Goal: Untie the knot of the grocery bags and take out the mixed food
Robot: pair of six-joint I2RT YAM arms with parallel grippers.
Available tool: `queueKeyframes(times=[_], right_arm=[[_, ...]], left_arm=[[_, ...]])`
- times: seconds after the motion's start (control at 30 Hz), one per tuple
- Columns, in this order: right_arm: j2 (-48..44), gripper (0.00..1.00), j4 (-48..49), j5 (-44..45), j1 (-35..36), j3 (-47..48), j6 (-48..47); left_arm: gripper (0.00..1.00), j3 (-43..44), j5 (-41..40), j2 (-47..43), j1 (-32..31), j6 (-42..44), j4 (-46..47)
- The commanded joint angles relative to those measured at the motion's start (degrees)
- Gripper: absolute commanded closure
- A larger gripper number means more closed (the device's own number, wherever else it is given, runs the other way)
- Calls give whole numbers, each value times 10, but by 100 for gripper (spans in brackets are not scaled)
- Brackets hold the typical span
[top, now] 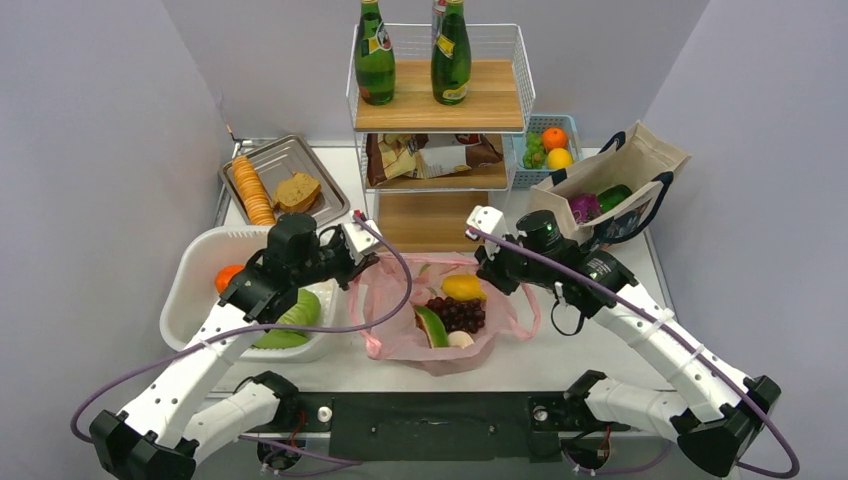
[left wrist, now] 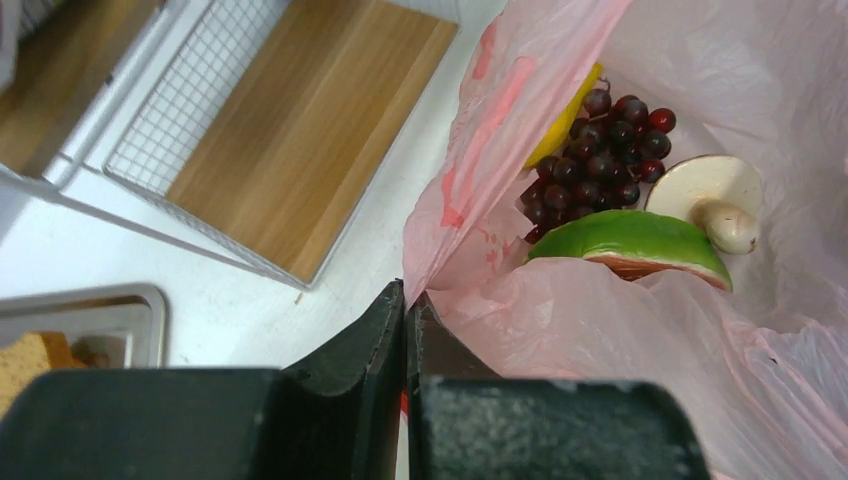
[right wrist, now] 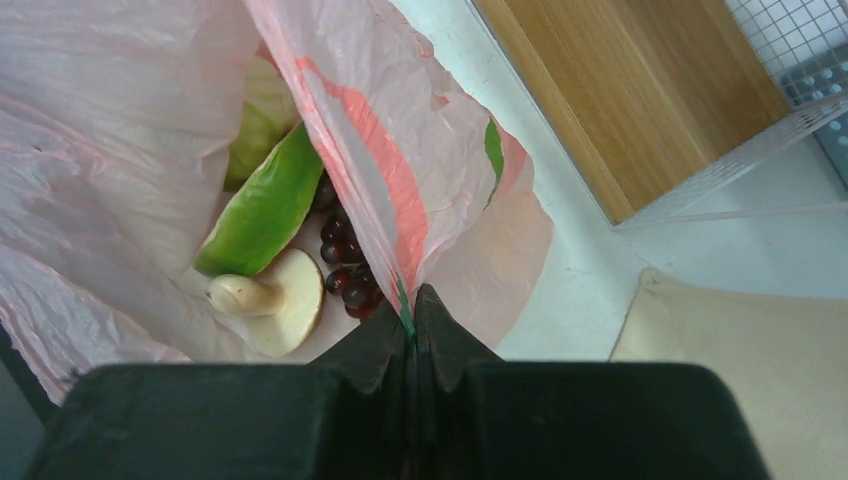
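The pink grocery bag [top: 388, 305] lies open at the table's middle. No tied knot shows; its handles are apart. Inside are a yellow lemon [top: 463, 288], dark grapes [top: 458, 314], a green wedge [top: 432, 326] and a tan mushroom [top: 460, 340]. My left gripper [top: 362, 266] is shut on the bag's left rim, seen in the left wrist view [left wrist: 408, 300]. My right gripper [top: 487, 268] is shut on the right rim, seen in the right wrist view [right wrist: 412, 302]. The wrist views show the grapes [left wrist: 600, 150], wedge [right wrist: 262, 205] and mushroom [right wrist: 275, 300].
A white tub [top: 220, 235] with an orange and green items stands left of the bag. A metal tray [top: 300, 155] with crackers and bread is behind it. A wire shelf [top: 440, 100] with green bottles, a blue fruit basket [top: 548, 150] and a canvas tote [top: 620, 170] stand behind.
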Motion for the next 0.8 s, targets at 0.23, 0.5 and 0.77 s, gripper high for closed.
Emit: queueKeyframes(times=[0.23,0.5,0.77], right_arm=[[-45,100,-28,-13,15,-9,51],[-42,100,6,-28,30,-19,91],[-67,100,1,-19,29,-32,89]], left_arm=[[29,177,87,-20,-108,117,-126],[58,200,13,36,-308,156,-159],[69,50,-52,67,-325,166,-103]])
